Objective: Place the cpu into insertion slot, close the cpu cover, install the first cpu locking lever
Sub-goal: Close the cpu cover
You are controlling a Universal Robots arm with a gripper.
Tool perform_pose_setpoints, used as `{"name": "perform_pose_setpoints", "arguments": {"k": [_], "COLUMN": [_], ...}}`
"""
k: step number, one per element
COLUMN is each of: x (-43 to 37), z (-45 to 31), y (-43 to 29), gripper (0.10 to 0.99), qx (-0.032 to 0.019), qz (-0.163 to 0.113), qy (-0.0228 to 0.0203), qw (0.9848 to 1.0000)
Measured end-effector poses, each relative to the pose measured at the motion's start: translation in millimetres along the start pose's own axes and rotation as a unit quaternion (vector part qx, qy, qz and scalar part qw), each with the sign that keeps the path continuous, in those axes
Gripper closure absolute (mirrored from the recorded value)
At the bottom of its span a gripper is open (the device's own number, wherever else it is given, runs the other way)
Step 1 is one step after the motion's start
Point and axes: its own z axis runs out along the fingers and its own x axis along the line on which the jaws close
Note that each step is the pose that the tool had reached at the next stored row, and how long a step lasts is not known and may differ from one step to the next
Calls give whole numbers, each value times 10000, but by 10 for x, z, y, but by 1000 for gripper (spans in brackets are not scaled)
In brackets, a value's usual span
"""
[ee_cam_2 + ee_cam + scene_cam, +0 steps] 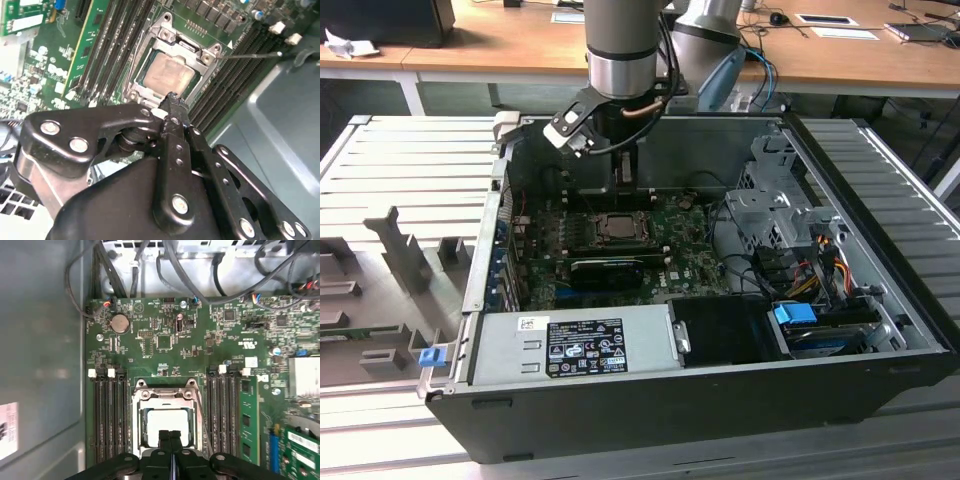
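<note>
Inside the open computer case the cpu (167, 422) lies flat in the insertion slot (136, 415), its pale face showing in both wrist views (170, 75). The silver cpu cover (162, 394) lies down around the chip, framing it (187, 47). A thin wire locking lever (250, 55) sticks out sideways from the socket, away from the board. My gripper (170, 434) hangs just above the socket's edge, its black fingers pressed together with nothing between them. In the exterior view the gripper (625, 182) is above the socket (617, 226).
Black memory slots (110, 415) flank the socket on the green motherboard (165, 340). A black graphics card (605, 270), the power supply (570, 345), a drive cage (770, 215) and loose cables (820, 260) crowd the case. Its grey wall (40, 365) stands close by.
</note>
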Motion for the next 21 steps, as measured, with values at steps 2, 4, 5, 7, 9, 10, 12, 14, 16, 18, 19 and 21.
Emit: {"name": "perform_pose_setpoints", "arguments": {"k": [2,4,5,7,9,10,12,14,16,18,19,21], "x": [3,6,6,7,7,6,7,6,7,7,6,6], "z": [-155,-263,-281,-288,-286,-286,-286,-285,-285,-285,-283,-276], "y": [9,16,17,17,17,17,17,17,17,17,17,17], "gripper": [980,980,980,980,980,980,980,980,980,980,980,980], "qx": [0,0,0,1,8,14,19,23,28,33,35,41], "qz": [0,0,0,-67,-360,-607,-816,-1035,-1220,-1440,-1553,-1669], "qy": [0,0,0,5,21,33,41,53,63,73,80,87], "qw": [10000,10000,10000,10000,9993,9981,9967,9946,9925,9895,9878,9859]}}
